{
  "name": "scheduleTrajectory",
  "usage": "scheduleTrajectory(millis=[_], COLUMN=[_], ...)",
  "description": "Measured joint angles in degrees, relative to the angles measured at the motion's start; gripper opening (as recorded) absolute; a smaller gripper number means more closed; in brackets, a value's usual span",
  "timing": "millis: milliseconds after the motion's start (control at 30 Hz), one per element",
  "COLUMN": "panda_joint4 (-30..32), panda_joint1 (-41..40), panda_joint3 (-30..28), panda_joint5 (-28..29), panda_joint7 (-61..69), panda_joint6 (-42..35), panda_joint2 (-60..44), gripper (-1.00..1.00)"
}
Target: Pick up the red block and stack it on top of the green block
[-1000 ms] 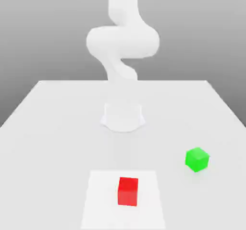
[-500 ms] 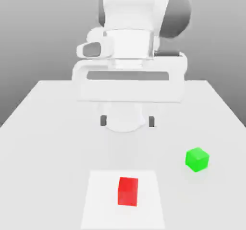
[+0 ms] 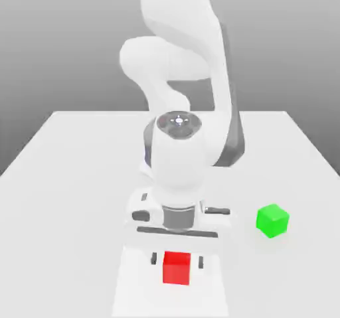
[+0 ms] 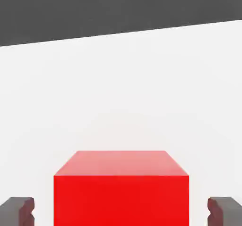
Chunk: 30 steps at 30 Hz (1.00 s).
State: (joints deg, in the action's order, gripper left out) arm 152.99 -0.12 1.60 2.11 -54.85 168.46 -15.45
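The end effector [image 3: 177, 259] straddles the red block [image 3: 177, 267] on the counter [image 3: 80, 177], its fingers [image 4: 18, 210] apart, one on each side with gaps showing. To grip well, close evenly on opposite faces, then lift straight up. The green block [image 3: 272, 220] sits off to the exterior view's right.

Simulated tabletop test scene, plain white table [image 3: 80, 177], featureless grey backdrop, flat-shaded white robot arm [image 3: 179, 157]
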Motion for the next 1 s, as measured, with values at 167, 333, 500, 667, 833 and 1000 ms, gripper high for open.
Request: scheduleTrajectory(millis=[167,333,500,667,833,1000], panda_joint4=[0.17,1.64,4.13,6.79,9.51,11.49], panda_joint1=[-0.14,-0.34,7.49,15.40,22.43,27.73], panda_joint3=[0.17,1.16,5.17,7.72,11.08,13.86], panda_joint5=[0.02,-1.57,-4.75,-7.22,-8.66,-8.02], panda_joint7=[-0.06,1.50,12.15,23.68,34.52,41.62], panda_joint6=[-0.94,-8.91,-11.51,-13.11,-14.53,-13.55], panda_joint2=[1.10,10.55,15.84,20.21,24.36,25.21], gripper=[-1.00,-1.00,-1.00,-1.00,-1.00,-1.00])
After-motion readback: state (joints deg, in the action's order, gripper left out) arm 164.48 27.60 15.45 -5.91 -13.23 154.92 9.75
